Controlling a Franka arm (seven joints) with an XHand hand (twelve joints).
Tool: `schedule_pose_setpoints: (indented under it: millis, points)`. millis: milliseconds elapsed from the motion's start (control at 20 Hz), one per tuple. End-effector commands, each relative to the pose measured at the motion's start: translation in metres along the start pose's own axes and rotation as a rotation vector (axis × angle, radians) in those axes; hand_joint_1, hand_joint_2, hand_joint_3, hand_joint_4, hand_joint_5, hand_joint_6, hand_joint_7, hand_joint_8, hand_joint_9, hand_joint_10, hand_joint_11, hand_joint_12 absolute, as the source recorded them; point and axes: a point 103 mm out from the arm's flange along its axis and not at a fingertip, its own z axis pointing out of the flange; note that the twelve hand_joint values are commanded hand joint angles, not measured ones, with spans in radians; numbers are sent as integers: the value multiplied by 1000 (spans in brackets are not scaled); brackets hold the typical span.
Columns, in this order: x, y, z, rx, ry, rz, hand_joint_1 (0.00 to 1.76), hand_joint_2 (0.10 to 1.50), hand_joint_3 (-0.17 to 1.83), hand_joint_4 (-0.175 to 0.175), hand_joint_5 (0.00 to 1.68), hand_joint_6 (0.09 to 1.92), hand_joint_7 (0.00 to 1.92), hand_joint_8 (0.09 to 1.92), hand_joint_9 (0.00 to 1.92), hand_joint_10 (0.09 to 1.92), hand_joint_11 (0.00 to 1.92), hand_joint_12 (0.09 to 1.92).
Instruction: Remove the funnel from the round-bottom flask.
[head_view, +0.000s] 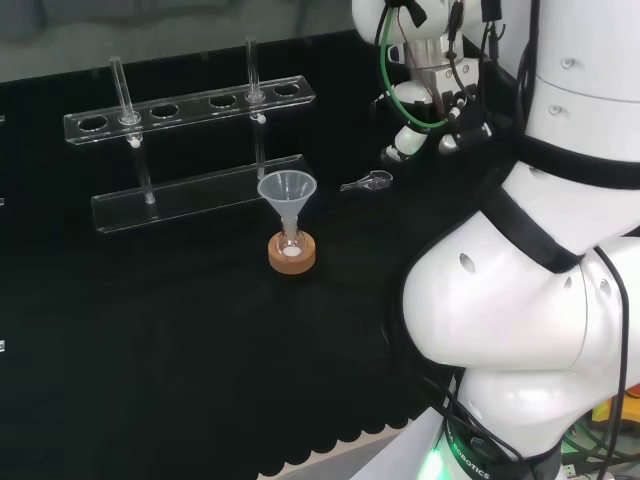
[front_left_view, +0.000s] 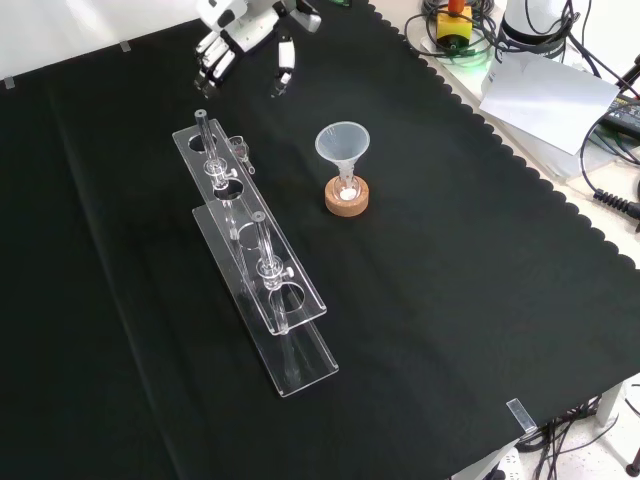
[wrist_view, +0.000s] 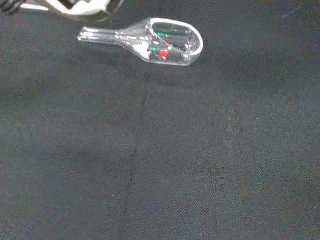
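Observation:
A clear funnel (head_view: 287, 189) (front_left_view: 343, 143) stands upright with its stem in the neck of a small round-bottom flask (head_view: 292, 243) (front_left_view: 347, 187). The flask rests on a cork ring (head_view: 292, 258) (front_left_view: 347, 199) near the middle of the cloth. The hand (head_view: 432, 128) (front_left_view: 245, 32) hangs above the cloth, right of the funnel and farther back in the head view, well apart from it. Its fingers (front_left_view: 284, 60) are relaxed, point down and hold nothing. A blurred white part of the hand (wrist_view: 75, 6) shows in the wrist view.
A small clear glass scoop (head_view: 367, 182) (front_left_view: 240, 150) (wrist_view: 160, 42) lies on the cloth below the hand. A clear test-tube rack (head_view: 190, 110) (front_left_view: 260, 270) with two tubes stands left of the flask in both views. Cables and paper (front_left_view: 550, 95) lie beyond the cloth's scalloped edge.

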Motion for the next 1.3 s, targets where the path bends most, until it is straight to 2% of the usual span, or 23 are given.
schedule_pose_setpoints:
  millis: [50, 150, 250, 400, 650, 950, 1150, 1300]
  points:
    - [14, -22, -15, -22, 1, 15, 765, 674, 558, -37, 275, 87, 92, 525, 244, 673, 0, 1457]
    - [14, -22, -15, -21, 12, 12, 763, 675, 558, -38, 277, 87, 100, 537, 252, 673, 0, 1461]
    - [19, -28, -20, -46, 3, 17, 761, 675, 558, -38, 280, 87, 108, 546, 262, 675, 0, 1464]
    - [39, -43, -39, -70, -13, 2, 758, 676, 558, -41, 308, 87, 173, 586, 324, 681, 38, 1471]
    - [74, -54, -58, -51, -4, -41, 743, 678, 556, -39, 362, 87, 290, 645, 449, 657, 171, 1454]
    - [104, -65, -68, 4, 10, -72, 717, 676, 549, -33, 344, 87, 283, 645, 473, 642, 227, 1454]
    - [118, -69, -68, 68, 47, -85, 693, 675, 536, -31, 277, 87, 163, 627, 385, 641, 225, 1468]
    - [128, -71, -68, 87, 63, -95, 632, 671, 526, -25, 228, 87, 72, 619, 315, 673, 195, 1497]
